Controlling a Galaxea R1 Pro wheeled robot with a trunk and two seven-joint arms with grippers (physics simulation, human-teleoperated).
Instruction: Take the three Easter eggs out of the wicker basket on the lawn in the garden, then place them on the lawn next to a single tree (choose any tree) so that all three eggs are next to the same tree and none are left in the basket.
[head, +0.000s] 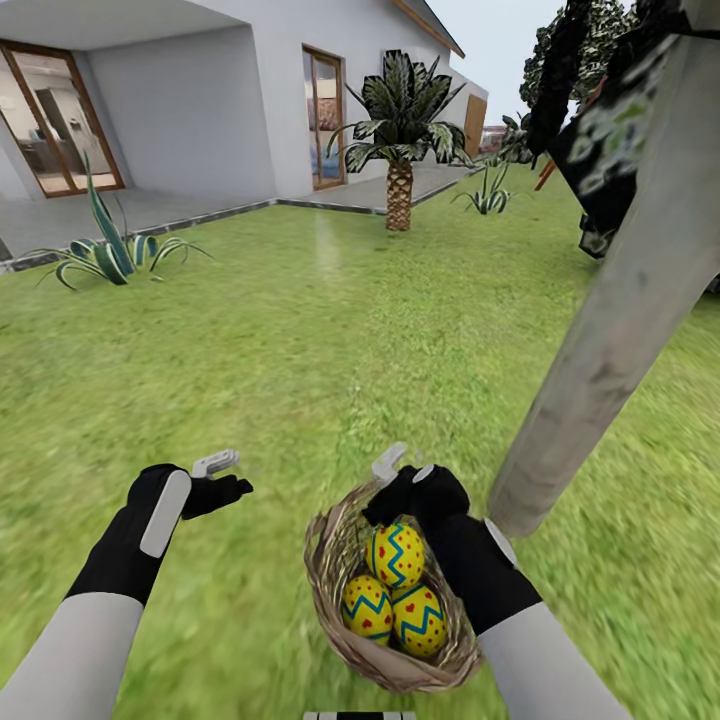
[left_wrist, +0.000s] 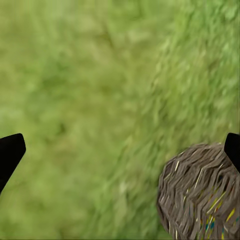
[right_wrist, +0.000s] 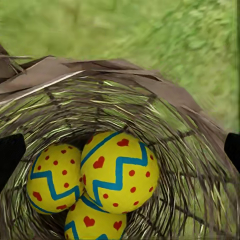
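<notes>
The wicker basket (head: 326, 560) is held up tilted in my right gripper, close to the foot of the tree's pale grey trunk (head: 620, 320). Three yellow Easter eggs with blue zigzags and red hearts lie inside it (head: 397, 555) (head: 367, 607) (head: 420, 620). My right gripper (head: 405, 468) holds the basket's far rim with its fingers spread wide, and its wrist view looks straight in at the eggs (right_wrist: 119, 170) and the woven wall (right_wrist: 190, 145). My left gripper (head: 228, 475) hangs open over bare grass to the basket's left. The basket's outer side (left_wrist: 200, 195) shows in the left wrist view.
A palm with a scaly trunk (head: 400, 190) stands far ahead by the grey paving. A spiky green plant (head: 105, 250) grows at the left, in front of the white house (head: 200, 110). Dark foliage (head: 600, 150) hangs at the upper right. Open grass stretches ahead and to the left.
</notes>
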